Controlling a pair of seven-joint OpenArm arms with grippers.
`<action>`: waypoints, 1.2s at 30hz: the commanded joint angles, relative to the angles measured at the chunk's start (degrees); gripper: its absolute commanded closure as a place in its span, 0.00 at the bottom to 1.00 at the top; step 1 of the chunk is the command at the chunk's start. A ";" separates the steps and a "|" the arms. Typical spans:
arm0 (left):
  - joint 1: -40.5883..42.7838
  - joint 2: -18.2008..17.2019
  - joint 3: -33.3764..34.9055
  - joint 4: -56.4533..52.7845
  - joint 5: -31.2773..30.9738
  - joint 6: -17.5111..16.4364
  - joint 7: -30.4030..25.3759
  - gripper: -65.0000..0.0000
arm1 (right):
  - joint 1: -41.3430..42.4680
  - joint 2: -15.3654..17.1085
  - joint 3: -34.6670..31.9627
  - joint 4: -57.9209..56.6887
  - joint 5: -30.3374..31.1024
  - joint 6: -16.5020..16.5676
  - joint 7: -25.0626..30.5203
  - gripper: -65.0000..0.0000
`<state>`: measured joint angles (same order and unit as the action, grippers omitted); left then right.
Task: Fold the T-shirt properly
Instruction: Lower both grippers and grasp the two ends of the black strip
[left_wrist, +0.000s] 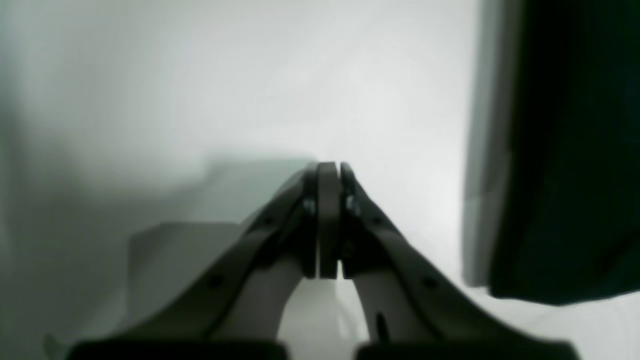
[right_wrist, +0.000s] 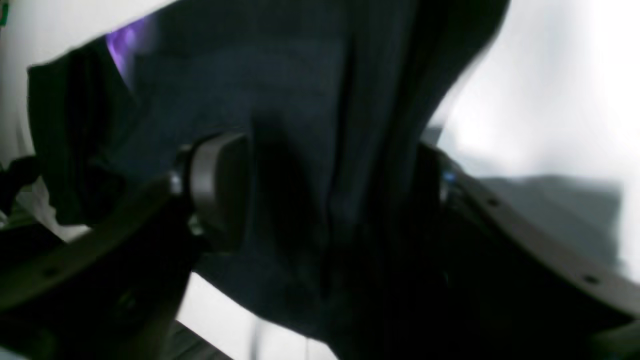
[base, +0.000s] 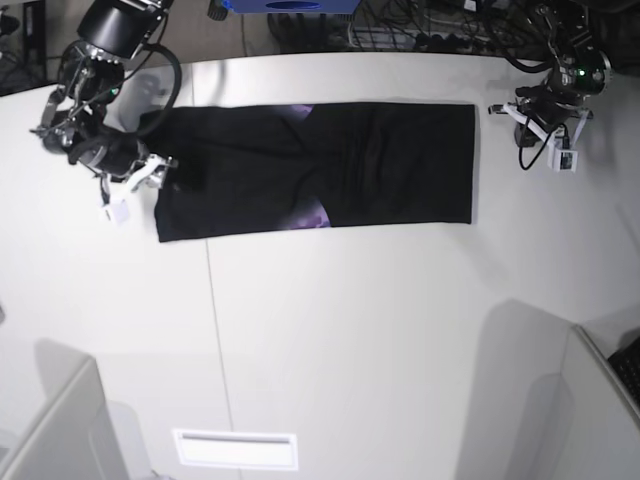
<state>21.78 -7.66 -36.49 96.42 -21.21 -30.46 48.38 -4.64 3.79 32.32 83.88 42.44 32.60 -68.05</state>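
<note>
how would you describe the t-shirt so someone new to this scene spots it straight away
Look at the big white table in the base view. Across its upper half, between the two robot arms, lies a long, partly folded black T-shirt. Unlike the black arms beside it, it is flat, soft cloth, with small purple patches of print showing near its middle.

The black T-shirt (base: 420, 165) lies partly folded on a white table (base: 350, 330).
</note>
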 joint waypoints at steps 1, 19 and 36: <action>-0.81 -0.56 0.31 1.03 -0.28 -0.09 -0.86 1.00 | 0.12 0.12 -1.59 0.30 -1.69 -0.12 -1.88 0.41; -6.09 0.14 17.19 -0.64 -0.19 5.62 -0.78 1.00 | -0.41 2.32 -4.32 0.30 -2.22 -0.56 3.83 1.00; -13.12 1.90 35.57 -0.73 -0.28 14.33 -0.60 1.00 | -3.84 3.55 -12.58 23.95 -1.78 -7.24 1.28 1.00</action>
<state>9.34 -5.98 -0.93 94.70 -20.97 -16.01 49.08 -9.02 6.68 19.42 106.98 39.92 25.45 -67.72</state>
